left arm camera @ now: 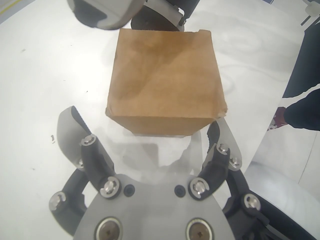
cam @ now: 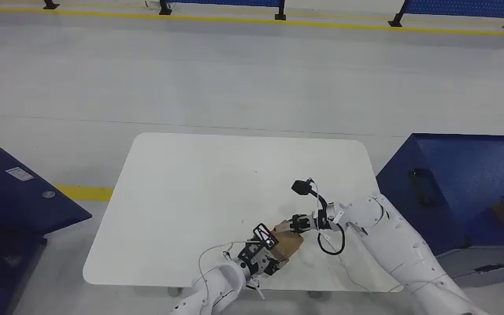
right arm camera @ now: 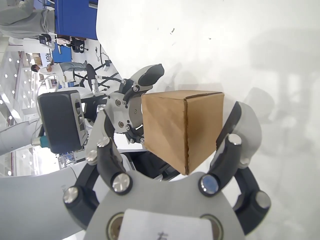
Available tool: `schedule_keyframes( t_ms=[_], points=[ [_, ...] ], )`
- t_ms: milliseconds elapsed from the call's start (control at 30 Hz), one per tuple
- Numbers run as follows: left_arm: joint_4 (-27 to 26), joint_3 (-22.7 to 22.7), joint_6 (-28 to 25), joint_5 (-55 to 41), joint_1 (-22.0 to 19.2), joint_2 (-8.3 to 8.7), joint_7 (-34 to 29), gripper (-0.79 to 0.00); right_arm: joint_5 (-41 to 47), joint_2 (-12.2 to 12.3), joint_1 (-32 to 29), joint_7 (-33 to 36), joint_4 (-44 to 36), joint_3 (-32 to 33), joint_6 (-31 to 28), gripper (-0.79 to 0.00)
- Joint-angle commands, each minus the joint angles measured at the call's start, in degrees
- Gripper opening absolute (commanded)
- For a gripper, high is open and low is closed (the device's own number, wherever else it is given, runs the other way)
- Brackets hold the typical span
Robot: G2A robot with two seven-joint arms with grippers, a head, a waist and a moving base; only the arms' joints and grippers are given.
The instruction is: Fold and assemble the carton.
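A small brown carton [cam: 288,245], folded into a closed cube, sits near the front edge of the white table [cam: 197,189]. My left gripper [cam: 264,250] is just in front of it. Its fingers [left arm camera: 72,126] are spread wide on either side of the carton's [left arm camera: 166,76] near face, so the left gripper [left arm camera: 143,126] is open. My right gripper [cam: 305,224] stands at the carton's opposite side. In the right wrist view the carton [right arm camera: 175,126] lies between the right gripper's [right arm camera: 170,116] spread fingers. One finger [right arm camera: 246,131] rests against a side wall; the other stands apart.
A blue bin [cam: 449,189] stands beside the table on the right and another blue unit [cam: 27,205] on the left. The table's edge [left arm camera: 270,116] runs close to the carton. The rest of the tabletop is bare white surface.
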Motion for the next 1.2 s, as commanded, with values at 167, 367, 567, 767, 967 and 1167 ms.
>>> schedule_keyframes(
  t_ms=[167, 367, 567, 767, 967, 1167],
  points=[
    [-0.03, 0.03, 0.13, -1.01, 0.59, 0.10, 1.65, -0.188, 2.40, -0.51, 0.38, 0.84, 1.39, -0.32, -1.51, 0.000],
    [-0.20, -0.06, 0.24, -1.94, 0.71, 0.17, 2.63, -0.243, 3.79, -1.09, 1.25, 1.88, 2.74, -1.03, -2.65, 0.000],
    [-0.36, -0.12, -0.02, -2.25, 0.62, 0.29, 2.66, -0.289, 4.10, -1.59, 2.06, 2.09, 3.61, -1.61, -2.81, 0.000],
    [-0.34, -0.54, -0.20, -3.13, 0.33, 0.41, 2.90, -0.428, 4.83, -1.70, 2.43, 0.90, 4.37, -0.78, -2.67, 0.000],
    [-1.82, -3.55, -2.52, -12.68, -0.04, 0.50, 1.14, -0.785, 7.42, -0.19, 0.58, -2.98, 5.77, 5.19, -4.76, 0.000],
    [-2.06, -8.38, -6.41, -34.56, -1.76, 0.44, -8.05, -0.785, 10.44, 2.21, -5.32, -6.96, 1.71, 13.72, -8.43, 0.000]
  ],
)
